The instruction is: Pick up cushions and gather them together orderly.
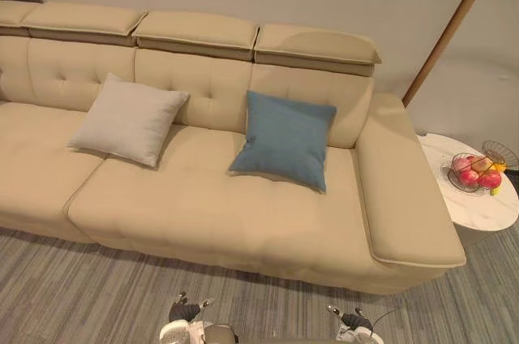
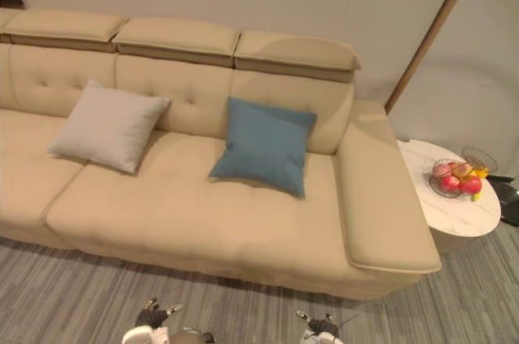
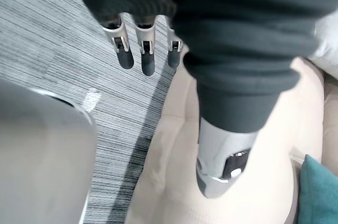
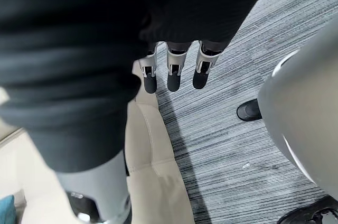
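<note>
I see a beige sofa (image 1: 227, 206) from above, on a grey striped floor (image 1: 81, 287). Two cushions lean on its backrest, well apart, with bare seat between them. The grey cushion (image 1: 130, 119) sits to the left. The blue cushion (image 1: 285, 139) sits to the right, near the armrest. Neither hand touches either one.

In its wrist view, my left hand (image 3: 147, 60) hangs over the floor by the sofa's front edge, its fingers (image 3: 125, 55) straight, side by side, holding nothing. A teal corner at that view's edge is probably the blue cushion. My right hand (image 4: 174, 73) hangs likewise over the floor beside the sofa, its fingers (image 4: 149, 78) straight and empty.

Right of the sofa stands a round white table (image 1: 478, 202) with a wire basket (image 1: 446, 174) of fruit (image 1: 478, 174).
</note>
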`<state>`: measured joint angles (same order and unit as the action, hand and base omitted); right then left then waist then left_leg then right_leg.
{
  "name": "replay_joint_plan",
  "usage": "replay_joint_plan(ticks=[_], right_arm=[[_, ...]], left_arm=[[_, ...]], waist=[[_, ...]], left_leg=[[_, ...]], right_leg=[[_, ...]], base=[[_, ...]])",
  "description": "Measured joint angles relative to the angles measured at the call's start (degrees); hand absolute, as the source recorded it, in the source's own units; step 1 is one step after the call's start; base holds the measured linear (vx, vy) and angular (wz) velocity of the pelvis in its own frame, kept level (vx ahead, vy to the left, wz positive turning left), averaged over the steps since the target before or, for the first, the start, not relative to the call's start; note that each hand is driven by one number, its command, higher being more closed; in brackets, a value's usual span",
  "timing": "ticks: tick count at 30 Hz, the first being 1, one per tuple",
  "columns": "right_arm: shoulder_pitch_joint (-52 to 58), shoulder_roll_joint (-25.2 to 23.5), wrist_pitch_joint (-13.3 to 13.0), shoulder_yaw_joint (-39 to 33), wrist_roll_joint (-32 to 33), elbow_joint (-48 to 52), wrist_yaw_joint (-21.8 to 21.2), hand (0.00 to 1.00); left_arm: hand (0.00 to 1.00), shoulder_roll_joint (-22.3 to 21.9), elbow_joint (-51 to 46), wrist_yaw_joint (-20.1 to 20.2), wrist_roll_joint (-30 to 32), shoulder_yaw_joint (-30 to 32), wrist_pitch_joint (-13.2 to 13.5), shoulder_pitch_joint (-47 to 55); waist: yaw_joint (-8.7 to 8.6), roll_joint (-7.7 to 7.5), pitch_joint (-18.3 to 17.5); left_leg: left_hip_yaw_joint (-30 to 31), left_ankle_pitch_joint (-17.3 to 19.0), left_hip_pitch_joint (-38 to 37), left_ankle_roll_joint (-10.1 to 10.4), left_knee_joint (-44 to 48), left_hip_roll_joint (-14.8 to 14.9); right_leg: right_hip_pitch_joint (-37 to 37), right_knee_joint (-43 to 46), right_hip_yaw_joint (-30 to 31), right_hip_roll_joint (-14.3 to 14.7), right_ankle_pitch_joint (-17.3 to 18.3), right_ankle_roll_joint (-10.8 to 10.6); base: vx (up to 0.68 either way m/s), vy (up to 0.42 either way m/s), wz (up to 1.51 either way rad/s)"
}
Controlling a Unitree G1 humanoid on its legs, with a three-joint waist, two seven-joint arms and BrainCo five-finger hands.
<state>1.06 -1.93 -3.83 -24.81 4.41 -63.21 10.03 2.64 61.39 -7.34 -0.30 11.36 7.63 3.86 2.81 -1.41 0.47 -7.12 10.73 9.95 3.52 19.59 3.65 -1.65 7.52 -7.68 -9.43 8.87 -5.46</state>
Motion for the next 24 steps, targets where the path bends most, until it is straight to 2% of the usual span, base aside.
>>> replay_joint_plan(ticks=[5,12,13,20,24], right_arm=[[-0.07,1.44,0.13,-2.05,0.02,-1.63,0.0,0.0],[-1.84,4.09,0.13,-2.02,0.01,-2.59,0.0,0.0],[0.44,4.16,0.38,-3.05,0.04,-5.2,-0.1,0.0],[1.34,4.21,0.39,-1.65,-0.06,-5.2,-0.12,0.0],[1.34,4.5,0.57,-0.07,-2.36,-5.17,-0.17,0.0]], left_arm=[[0.0,0.14,1.86,0.11,0.29,-0.02,-0.49,-0.73],[0.0,0.61,3.45,0.2,0.29,-0.05,-0.58,-0.99],[0.0,4.93,5.11,0.24,1.3,-1.8,-0.75,0.86],[0.0,5.02,5.08,0.28,1.35,-1.81,-0.74,1.29],[0.0,5.1,5.09,0.66,2.02,-1.77,-0.79,1.33]], waist=[[-0.39,0.5,-0.02],[-0.55,0.28,0.18],[-2.51,-0.82,-0.47],[-2.58,-0.44,-0.55],[-2.7,-0.27,-0.4]], left_leg=[[2.39,-0.95,-1.51,-0.28,-0.65,0.02],[2.83,-1.04,-4.92,-0.14,-3.66,0.04],[5.94,-6.83,-13.96,0.26,-18.15,-0.64],[5.49,-6.87,-12.89,0.21,-18.64,-0.67],[5.25,-9.87,-12.08,0.28,-21.6,-1.05]], right_leg=[[-2.71,-1.5,-1.02,0.97,-0.56,-0.38],[-5.6,-3.8,0.28,1.69,-1.93,1.94],[-5.53,-1.61,2.45,2.08,-3.72,0.63],[-4.33,-1.61,2.57,2.08,-4.3,0.44],[-2.28,-2.25,3.1,2.11,-4.21,0.41]], base=[[0.11,-0.083,0.13],[0.07,-0.018,-0.01],[0.0,0.0,0.0],[-0.07,-0.002,-0.04],[-0.02,-0.015,-0.03]])
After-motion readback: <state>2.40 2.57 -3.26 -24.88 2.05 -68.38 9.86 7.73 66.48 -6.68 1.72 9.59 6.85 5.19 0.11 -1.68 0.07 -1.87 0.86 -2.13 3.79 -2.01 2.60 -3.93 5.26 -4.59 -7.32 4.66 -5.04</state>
